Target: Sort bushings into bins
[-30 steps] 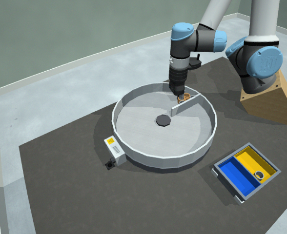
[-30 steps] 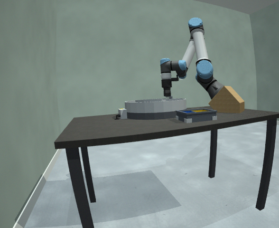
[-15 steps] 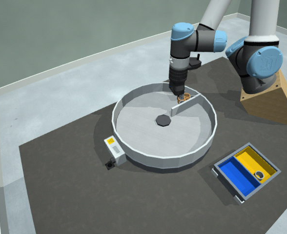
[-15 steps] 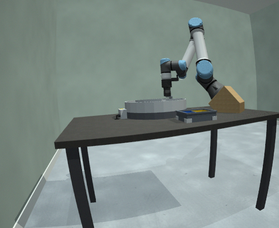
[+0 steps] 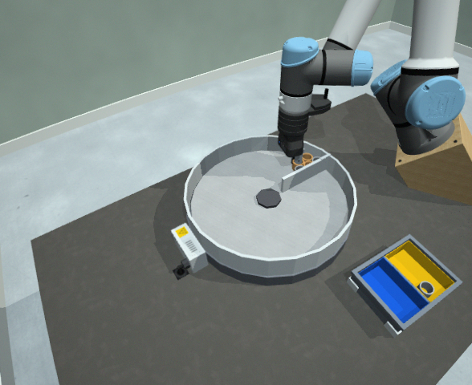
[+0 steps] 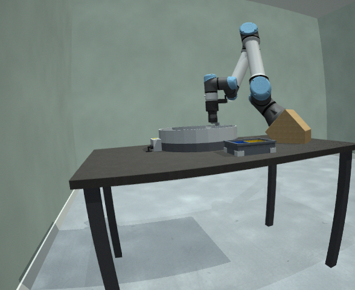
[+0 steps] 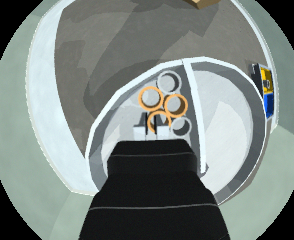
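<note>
My gripper [image 5: 298, 160] reaches down into the round turntable [image 5: 269, 207] at its far side, next to the white divider wall [image 5: 307, 172]. It is open around the wall of a bronze bushing [image 7: 161, 120]; the gripper also shows in the wrist view [image 7: 155, 127]. Two more bronze bushings [image 7: 150, 98] [image 7: 177, 104] and two steel bushings [image 7: 169, 82] [image 7: 182, 126] cluster tightly around it. The bronze cluster shows under the fingers in the top view [image 5: 303, 160]. The blue bin [image 5: 389, 292] is empty. The yellow bin [image 5: 420, 265] holds one steel bushing [image 5: 426, 286].
A black hub [image 5: 268, 197] sits at the turntable's centre. A white control box [image 5: 189, 247] stands at the turntable's front left. The arm's wooden base [image 5: 443, 165] is at the back right. The bin tray sits near the table's front right edge.
</note>
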Controlling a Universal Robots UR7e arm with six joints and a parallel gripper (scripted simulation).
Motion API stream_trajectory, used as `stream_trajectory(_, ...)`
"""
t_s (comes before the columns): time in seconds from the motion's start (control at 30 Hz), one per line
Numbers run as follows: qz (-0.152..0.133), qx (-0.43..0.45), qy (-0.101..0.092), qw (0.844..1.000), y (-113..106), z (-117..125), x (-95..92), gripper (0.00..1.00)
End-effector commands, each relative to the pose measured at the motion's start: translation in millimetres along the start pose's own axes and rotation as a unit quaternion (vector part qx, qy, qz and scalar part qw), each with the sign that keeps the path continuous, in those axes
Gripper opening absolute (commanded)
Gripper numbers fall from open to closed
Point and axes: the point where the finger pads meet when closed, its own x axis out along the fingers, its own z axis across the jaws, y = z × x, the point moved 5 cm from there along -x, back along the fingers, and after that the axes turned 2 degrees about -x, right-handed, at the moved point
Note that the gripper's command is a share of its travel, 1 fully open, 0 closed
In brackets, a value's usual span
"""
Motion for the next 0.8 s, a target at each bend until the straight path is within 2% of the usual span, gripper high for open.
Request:
stream_trajectory(0.0, 0.000, 0.000, 0.000, 1.000, -0.2, -0.1, -0.2, 0.00)
stream_trajectory(0.77, 0.000, 0.000, 0.000, 1.000, -0.3, -0.1, -6.2, 0.00)
